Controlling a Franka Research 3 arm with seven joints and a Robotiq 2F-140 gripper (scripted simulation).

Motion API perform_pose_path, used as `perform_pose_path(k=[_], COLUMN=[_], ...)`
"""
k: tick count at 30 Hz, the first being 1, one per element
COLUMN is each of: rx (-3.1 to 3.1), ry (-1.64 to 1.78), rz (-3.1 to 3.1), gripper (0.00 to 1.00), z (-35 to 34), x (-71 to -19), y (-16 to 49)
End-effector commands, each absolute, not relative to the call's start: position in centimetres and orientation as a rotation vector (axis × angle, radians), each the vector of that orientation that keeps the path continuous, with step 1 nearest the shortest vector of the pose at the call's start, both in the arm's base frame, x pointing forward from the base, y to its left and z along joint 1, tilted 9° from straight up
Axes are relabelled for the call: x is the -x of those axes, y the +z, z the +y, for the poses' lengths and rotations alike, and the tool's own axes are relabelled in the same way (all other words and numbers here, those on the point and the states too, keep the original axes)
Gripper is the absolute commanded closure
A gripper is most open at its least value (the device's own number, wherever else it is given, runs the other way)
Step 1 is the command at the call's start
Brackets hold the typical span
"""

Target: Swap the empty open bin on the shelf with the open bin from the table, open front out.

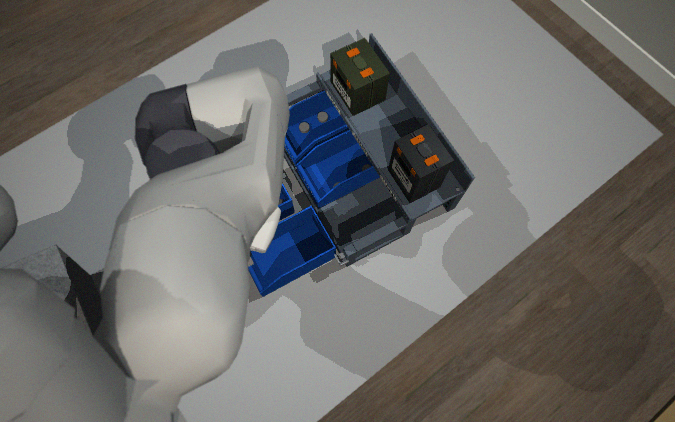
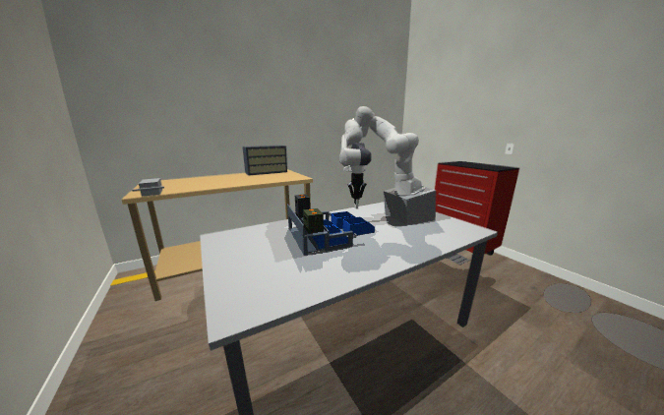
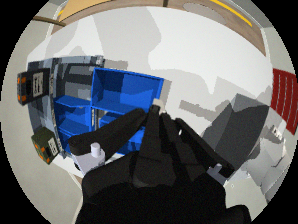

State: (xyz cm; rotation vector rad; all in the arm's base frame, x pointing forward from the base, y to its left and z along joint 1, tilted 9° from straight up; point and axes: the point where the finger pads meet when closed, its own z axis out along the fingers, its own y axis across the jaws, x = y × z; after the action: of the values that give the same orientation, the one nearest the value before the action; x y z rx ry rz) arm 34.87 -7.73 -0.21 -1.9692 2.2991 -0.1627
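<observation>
An empty-looking blue bin (image 1: pixel 297 254) (image 3: pixel 117 92) (image 2: pixel 343 216) stands in front of the shelf (image 1: pixel 376 250), its rear end close to the shelf's front edge; whether they touch I cannot tell. A second blue bin (image 1: pixel 287 206) (image 2: pixel 359 225) stands beside it, mostly hidden by the arm and fingers; its contents cannot be seen. The shelf's end place (image 1: pixel 363 217) (image 3: pixel 77 75) holds no bin. Two more blue bins stand in the shelf: one (image 1: pixel 312 133) with round grey parts, one (image 1: pixel 323 167) with no parts to be seen in it. My gripper (image 2: pixel 357 206) (image 3: pixel 156 105) is shut and empty, above the table bins.
On the shelf's upper board stand a green case (image 1: pixel 368 78) (image 2: pixel 313 220) and a dark case (image 1: pixel 423 160) (image 3: pixel 34 87), above the bins' rear ends. The robot's grey base block (image 2: pixel 410 208) stands on the table behind the bins.
</observation>
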Motion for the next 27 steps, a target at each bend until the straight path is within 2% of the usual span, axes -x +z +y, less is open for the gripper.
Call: perform_pose_path(k=[1, 5, 11, 21, 22, 27], rx=[1.629, 1.428, 1.176, 0.772, 0.730, 0.537], ry=[-0.159, -0.132, -0.090, -0.033, -0.030, -0.014], rz=[2.551, 2.637, 2.716, 2.863, 2.878, 2.932], gripper=[1.00, 1.00, 1.00, 1.00, 0.85, 0.85], z=[-7.8, -6.2, -4.2, -4.0, -4.0, -4.0], x=[-36.0, -39.7, -42.2, -42.4, -42.4, -42.4], y=[0.8, 3.6, 5.8, 5.9, 5.9, 5.9])
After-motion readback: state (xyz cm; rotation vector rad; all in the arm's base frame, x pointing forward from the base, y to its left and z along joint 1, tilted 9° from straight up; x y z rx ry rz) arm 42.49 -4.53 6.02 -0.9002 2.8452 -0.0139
